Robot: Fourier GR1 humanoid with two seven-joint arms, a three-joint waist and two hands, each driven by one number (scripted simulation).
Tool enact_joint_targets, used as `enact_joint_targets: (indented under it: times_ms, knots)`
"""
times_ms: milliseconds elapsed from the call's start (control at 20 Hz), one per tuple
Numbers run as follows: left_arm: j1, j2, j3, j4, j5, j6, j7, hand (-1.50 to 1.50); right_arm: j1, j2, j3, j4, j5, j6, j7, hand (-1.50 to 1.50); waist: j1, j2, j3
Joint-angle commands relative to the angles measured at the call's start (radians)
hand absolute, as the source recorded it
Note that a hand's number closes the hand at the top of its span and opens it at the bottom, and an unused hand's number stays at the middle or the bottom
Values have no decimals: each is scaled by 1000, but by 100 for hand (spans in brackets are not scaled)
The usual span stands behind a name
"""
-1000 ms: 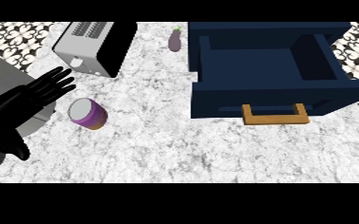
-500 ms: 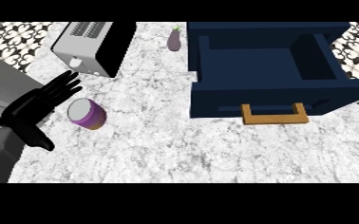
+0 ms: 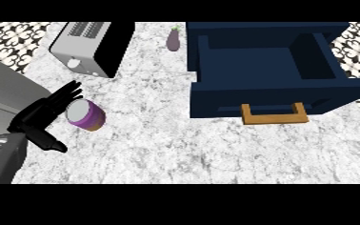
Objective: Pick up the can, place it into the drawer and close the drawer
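Pick step, pre-grasp. Left robot hand (image 3: pixel 44 117) is sitting just left of the purple can (image 3: pixel 85 115), fingers spread and straight, thumb apart, nothing clamped yet. Can is standing upright on the desk (image 3: pixel 162 138), below the toaster (image 3: pixel 88 47), well left of the open navy drawer (image 3: pixel 264 74) (orange handle (image 3: pixel 274 114) facing us). Next move, I'd judge: wrap fingers round the can, lift, carry right over the drawer. Right robot hand isn't showing.
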Motion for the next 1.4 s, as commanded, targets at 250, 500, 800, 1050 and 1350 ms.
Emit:
enact_joint_targets:
  times_ms: [250,500,800,1050,1350]
  knots:
    - [-71,1,-10,171,-43,-100,-130,-150,-66,-47,-49,36,-32,-20,39,-150,0,3,-1]
    - [-43,-27,-33,207,-71,-95,-191,-150,-11,-10,-41,23,-20,30,19,-150,-7,5,-1]
    - [-109,-94,-25,244,-61,-57,-148,-150,-24,-10,-40,-70,-65,-27,105,-150,-4,4,-1]
    - [-125,-86,12,267,-20,-103,-145,150,5,-16,-80,-24,-89,27,72,-150,-11,4,-1]
    - [-122,-115,-19,258,-30,-209,-97,150,36,53,-26,-104,-60,34,84,-150,-9,1,-1]
